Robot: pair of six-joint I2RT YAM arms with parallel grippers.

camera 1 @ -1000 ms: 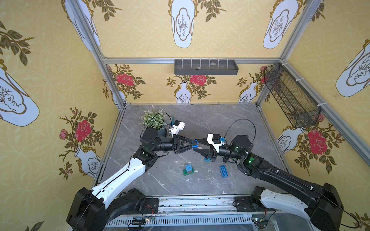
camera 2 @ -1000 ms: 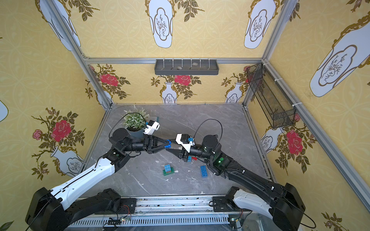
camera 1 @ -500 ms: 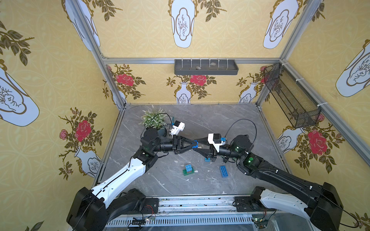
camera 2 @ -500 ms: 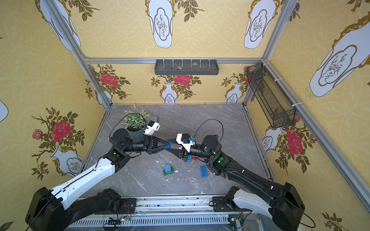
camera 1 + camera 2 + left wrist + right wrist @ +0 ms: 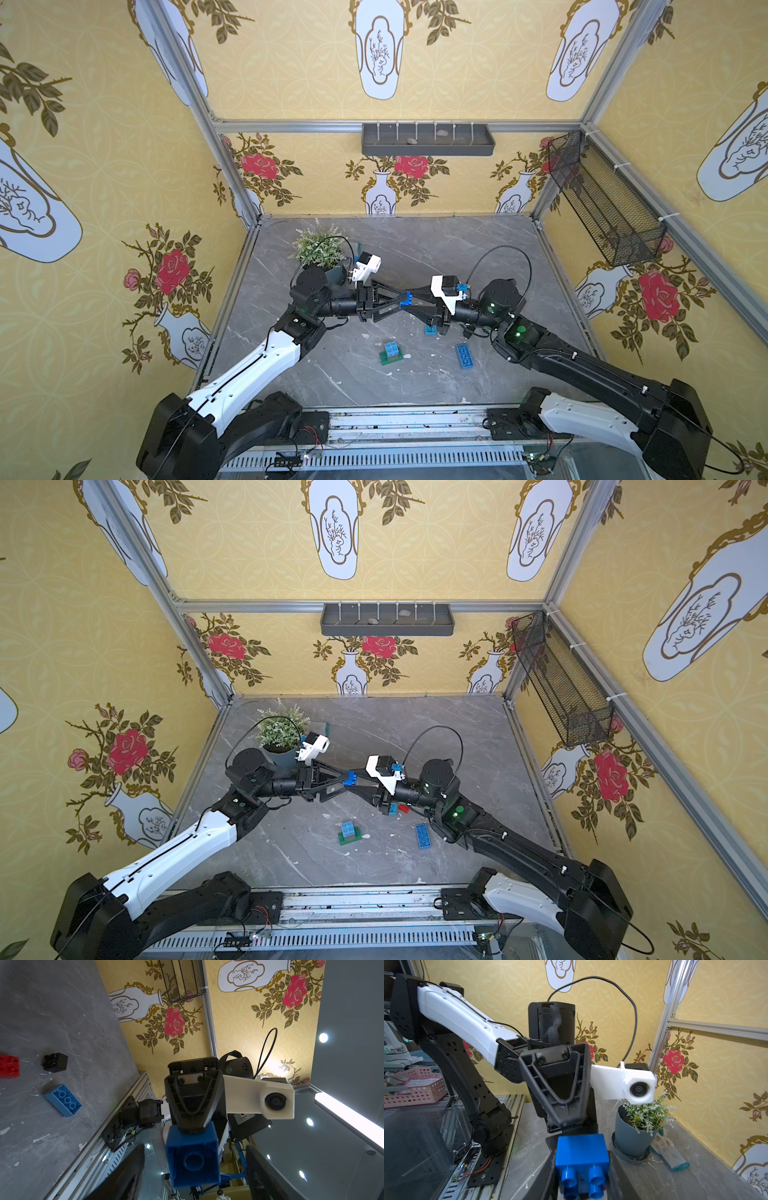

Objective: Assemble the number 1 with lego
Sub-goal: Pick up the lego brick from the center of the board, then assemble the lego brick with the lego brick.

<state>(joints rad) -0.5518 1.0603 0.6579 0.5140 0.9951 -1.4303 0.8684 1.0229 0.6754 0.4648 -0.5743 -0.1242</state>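
right fingers (image 5: 193, 1105): clamped on the blue brick (image 5: 193, 1159) at their tips.
left fingers (image 5: 128, 1174): spread wide, either side of the brick, not gripping.
risk: shallow tip hold; a brushing left finger could knock it to the worktop (image 5: 415, 257) below.

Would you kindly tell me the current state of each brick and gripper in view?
left gripper: open, not touching the blue square brick.
right gripper: shut on that brick.
blue square brick: held in mid-air above the table.
long blue brick: flat on the table, hollow side up.
light blue brick: stacked on a green brick.
red brick: loose on the table.
black brick: on its side.
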